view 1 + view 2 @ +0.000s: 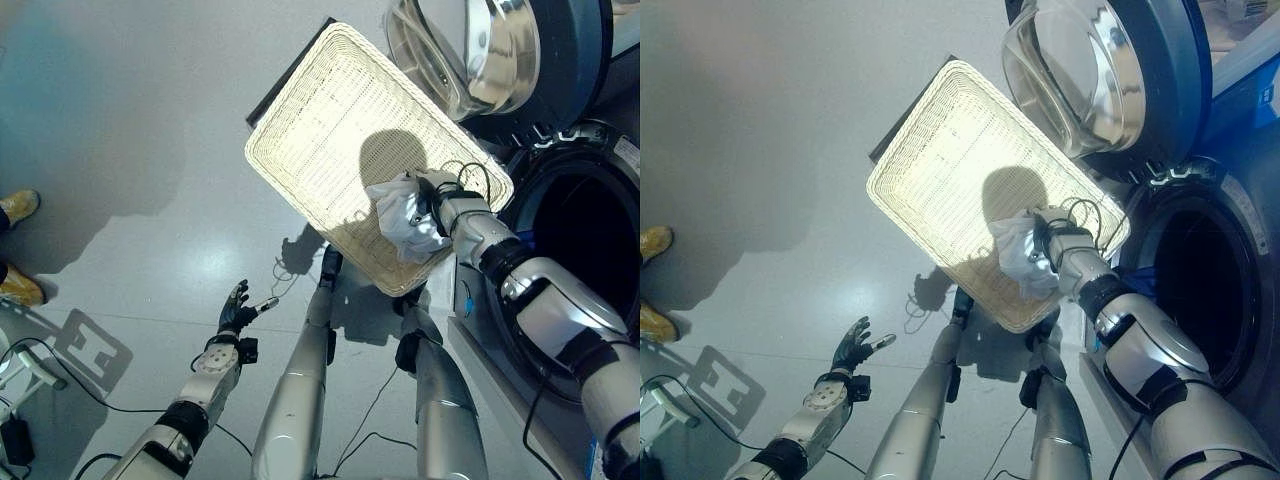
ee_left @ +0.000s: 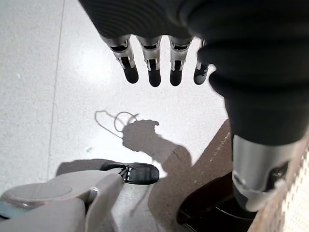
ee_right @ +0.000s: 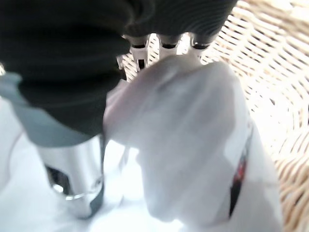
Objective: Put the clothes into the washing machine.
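Observation:
A white garment [image 1: 400, 215] lies bunched in the near right corner of a pale wicker basket [image 1: 330, 130]. My right hand [image 1: 445, 205] reaches over the basket's rim, and its fingers and thumb are curled into the cloth. Up close, the garment [image 3: 193, 145] bulges between the fingers and thumb of that hand [image 3: 63, 63]. Just right of the basket the washing machine's dark drum opening [image 1: 580, 230] gapes, with its round door [image 1: 470, 50] swung open above. My left hand [image 1: 235, 315] hangs low at the left over the floor, fingers [image 2: 152, 72] straight, holding nothing.
The basket rests on a dark board [image 1: 290, 75] on the grey floor. A person's yellow shoes [image 1: 20, 205] stand at the far left edge. Bare floor spreads left of the basket.

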